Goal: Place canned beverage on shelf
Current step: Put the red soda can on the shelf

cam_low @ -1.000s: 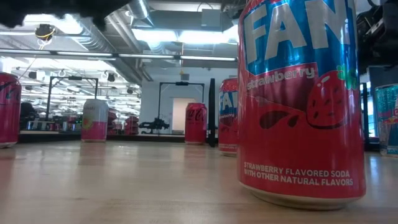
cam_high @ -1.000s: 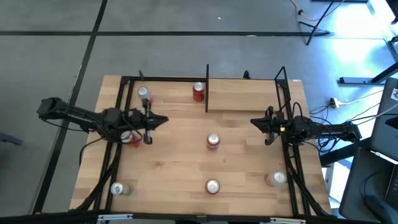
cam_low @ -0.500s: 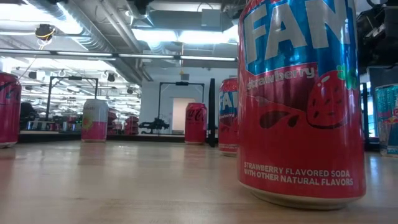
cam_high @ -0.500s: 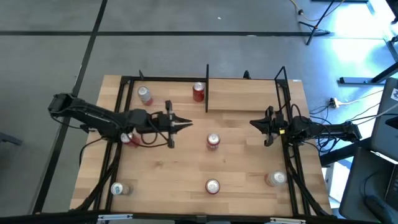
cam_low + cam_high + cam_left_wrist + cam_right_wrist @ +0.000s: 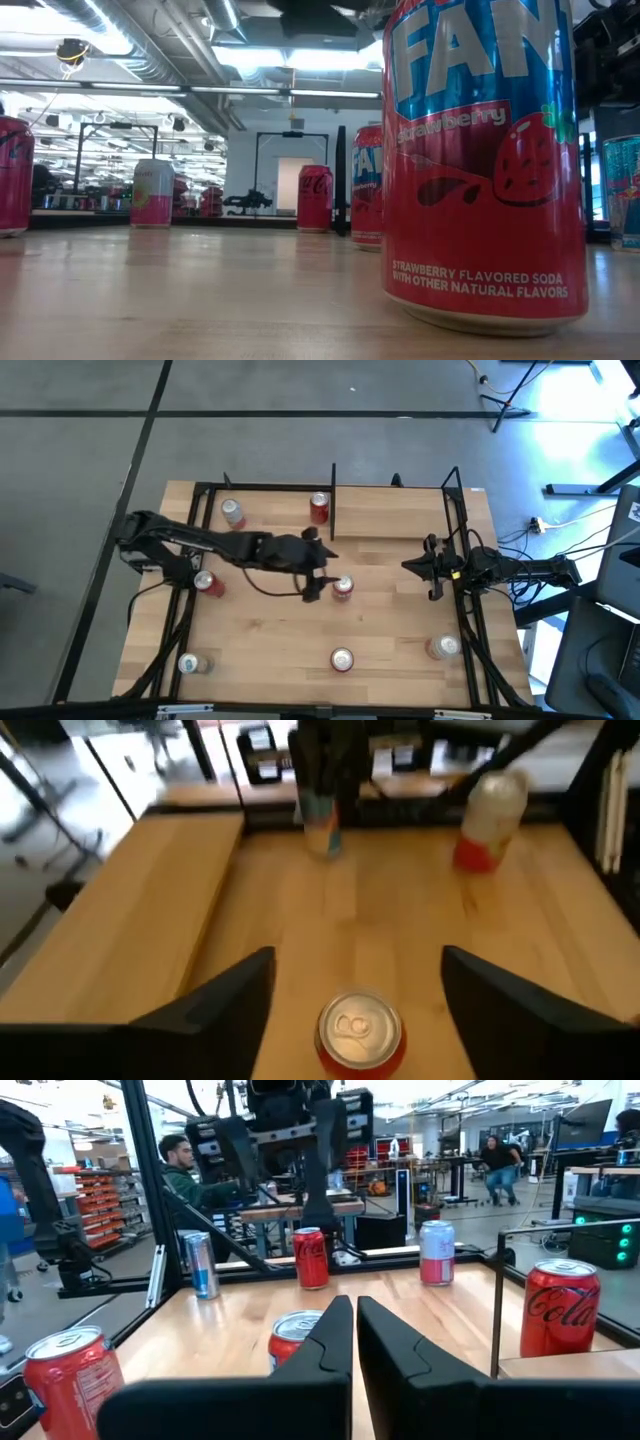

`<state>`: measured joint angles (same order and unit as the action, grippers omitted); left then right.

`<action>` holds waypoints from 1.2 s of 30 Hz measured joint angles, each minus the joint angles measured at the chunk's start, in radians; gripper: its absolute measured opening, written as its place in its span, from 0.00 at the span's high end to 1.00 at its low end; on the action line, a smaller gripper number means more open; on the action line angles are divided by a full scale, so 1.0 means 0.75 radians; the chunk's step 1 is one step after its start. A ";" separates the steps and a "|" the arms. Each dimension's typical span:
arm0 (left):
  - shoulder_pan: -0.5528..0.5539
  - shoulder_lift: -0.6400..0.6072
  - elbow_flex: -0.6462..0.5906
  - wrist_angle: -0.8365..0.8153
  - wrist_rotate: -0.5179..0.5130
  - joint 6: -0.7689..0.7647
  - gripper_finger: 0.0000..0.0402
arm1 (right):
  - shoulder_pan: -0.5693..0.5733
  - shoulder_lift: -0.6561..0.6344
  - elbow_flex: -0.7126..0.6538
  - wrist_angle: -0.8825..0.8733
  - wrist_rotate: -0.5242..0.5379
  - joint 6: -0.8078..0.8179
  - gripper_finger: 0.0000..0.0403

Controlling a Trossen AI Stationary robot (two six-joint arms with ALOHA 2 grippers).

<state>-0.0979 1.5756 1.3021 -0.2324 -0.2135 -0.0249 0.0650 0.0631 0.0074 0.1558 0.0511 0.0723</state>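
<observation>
Left claw [image 5: 355,990] open over can [image 5: 359,1032] | high view hides gap

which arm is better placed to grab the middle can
Left. Its open gripper hangs right beside the middle can, which sits between its fingers in the wrist view. The right gripper is shut and waits farther off by the shelf.

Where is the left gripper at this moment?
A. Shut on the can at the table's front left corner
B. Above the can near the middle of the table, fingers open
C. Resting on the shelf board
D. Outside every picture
B. In the high view the left gripper reaches to the red can mid-table, and the left wrist view shows that can between the spread fingers, not yet gripped.
</observation>
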 joint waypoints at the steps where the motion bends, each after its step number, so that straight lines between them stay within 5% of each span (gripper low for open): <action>1: 0.000 0.035 0.068 -0.081 0.000 0.000 0.29 | 0.000 0.000 0.000 -0.001 0.000 0.001 0.98; 7: -0.005 0.189 0.277 -0.246 -0.015 0.036 0.19 | 0.000 0.000 0.000 -0.017 -0.016 0.045 0.98; 36: 0.037 0.368 0.249 -0.225 0.055 -0.106 0.20 | 0.000 0.000 0.000 -0.080 -0.024 0.073 0.98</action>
<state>-0.0700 1.8512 1.4887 -0.4014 -0.1722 -0.1043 0.0650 0.0630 0.0074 0.0956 0.0334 0.1268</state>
